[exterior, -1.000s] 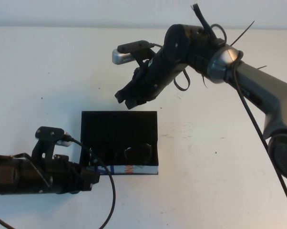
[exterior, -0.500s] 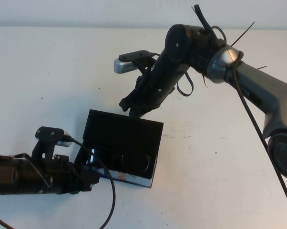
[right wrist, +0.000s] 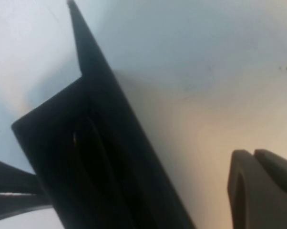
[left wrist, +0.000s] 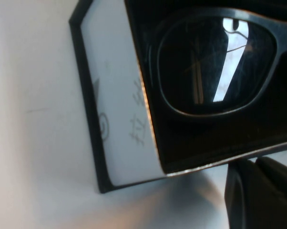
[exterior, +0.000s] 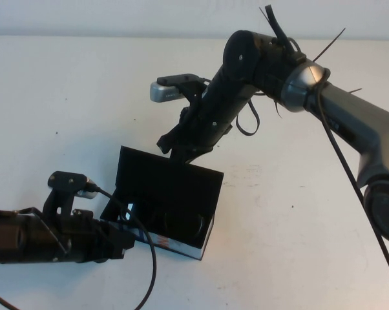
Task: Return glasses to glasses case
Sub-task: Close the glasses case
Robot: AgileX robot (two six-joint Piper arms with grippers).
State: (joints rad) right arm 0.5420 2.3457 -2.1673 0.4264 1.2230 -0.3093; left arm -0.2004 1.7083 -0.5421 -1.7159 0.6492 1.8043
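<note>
The glasses case is a black box lying skewed on the white table, its lid standing half up. The glasses lie inside it; one dark-framed lens shows in the left wrist view, beside the case's white printed side. My right gripper is shut and presses against the back of the lid; its fingers show beside the lid in the right wrist view. My left gripper is shut and sits against the case's near left corner, its fingers just outside the rim.
The white table lies bare around the case. The right arm reaches in from the right over the table's far half. The left arm lies low along the near left edge, a black cable looping by the case.
The right gripper moved against the back of the lid and pushed it forward. The case turned clockwise and slid slightly nearer. The left arm stayed put.
</note>
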